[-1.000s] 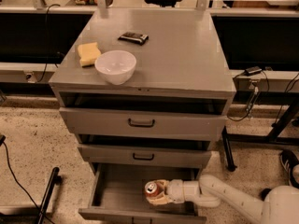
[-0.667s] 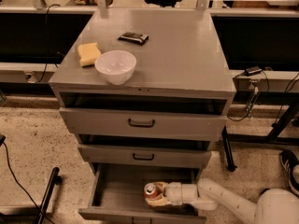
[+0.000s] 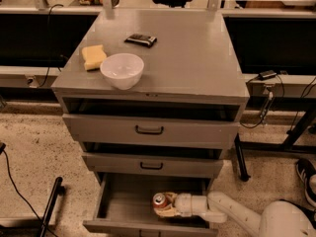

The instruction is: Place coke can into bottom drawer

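Observation:
The coke can (image 3: pixel 159 200), red-orange with a silver top, stands upright inside the open bottom drawer (image 3: pixel 123 201), right of the tray's middle. My gripper (image 3: pixel 164 205) reaches in from the right on a white arm (image 3: pixel 222 210) and its fingers close around the can's sides. The can sits low at the tray floor; whether it rests on the floor I cannot tell.
On the grey cabinet top (image 3: pixel 197 58) sit a white bowl (image 3: pixel 122 70), a yellow sponge (image 3: pixel 93 56) and a dark packet (image 3: pixel 140 39). Two drawer fronts with black handles (image 3: pixel 149 130) stand above the open drawer. Cables run along the floor at left and right.
The gripper with the can has sunk slightly lower and a little further left into the bottom drawer. Nothing on the cabinet top has moved.

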Controlling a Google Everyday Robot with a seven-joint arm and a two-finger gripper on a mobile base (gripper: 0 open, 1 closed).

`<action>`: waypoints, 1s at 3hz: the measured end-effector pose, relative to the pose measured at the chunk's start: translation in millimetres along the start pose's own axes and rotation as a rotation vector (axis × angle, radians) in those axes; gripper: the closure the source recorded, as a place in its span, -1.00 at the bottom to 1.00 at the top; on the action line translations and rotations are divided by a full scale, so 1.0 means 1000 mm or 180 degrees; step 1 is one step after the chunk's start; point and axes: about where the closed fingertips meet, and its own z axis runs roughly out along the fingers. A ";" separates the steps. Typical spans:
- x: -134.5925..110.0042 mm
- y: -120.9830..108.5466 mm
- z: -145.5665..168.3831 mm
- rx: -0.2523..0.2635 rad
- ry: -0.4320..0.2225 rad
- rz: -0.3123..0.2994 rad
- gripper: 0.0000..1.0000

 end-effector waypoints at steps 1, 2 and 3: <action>0.009 -0.007 -0.004 0.0066 0.0025 0.0027 1.00; 0.014 -0.010 -0.004 0.0067 0.0068 0.0045 0.67; 0.018 -0.013 -0.004 0.0067 0.0091 0.0038 0.21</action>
